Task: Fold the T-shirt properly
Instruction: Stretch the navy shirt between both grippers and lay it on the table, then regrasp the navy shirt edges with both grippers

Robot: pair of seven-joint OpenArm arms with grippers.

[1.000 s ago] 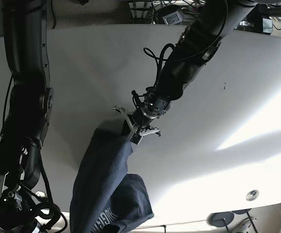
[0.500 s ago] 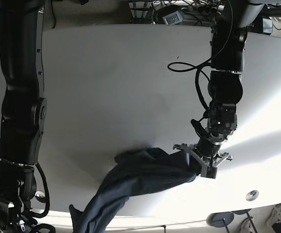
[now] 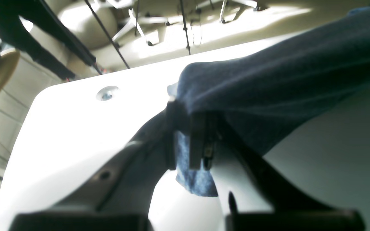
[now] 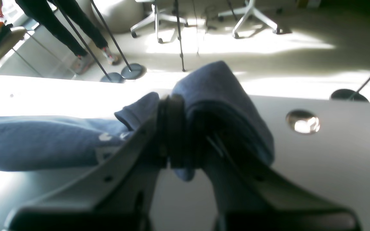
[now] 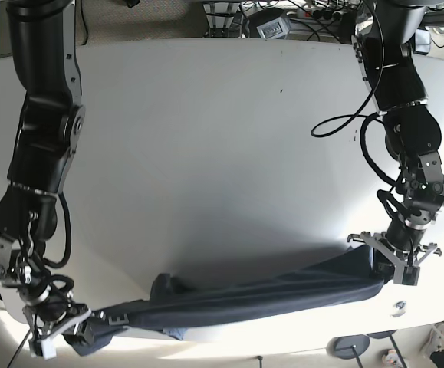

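The dark blue T-shirt (image 5: 260,295) hangs stretched in a long bunched band along the table's front edge, between both grippers. My left gripper (image 5: 394,268), on the right of the base view, is shut on one end of the T-shirt. In the left wrist view the fingers (image 3: 194,141) pinch the cloth (image 3: 268,73). My right gripper (image 5: 76,330) at the front left is shut on the other end. In the right wrist view its fingers (image 4: 172,134) clamp folded cloth (image 4: 217,89). A loose fold (image 5: 164,287) droops near the left end.
The white table (image 5: 206,153) fills the base view. A metal grommet (image 5: 397,308) sits at its front right corner, close to the left gripper. Cables and equipment (image 5: 271,23) lie beyond the far edge. Chair bases and stands (image 4: 133,70) stand on the floor.
My left gripper has carried its end of the T-shirt right and toward the front right corner. The right gripper now holds the other end at front left, and the shirt is pulled out long.
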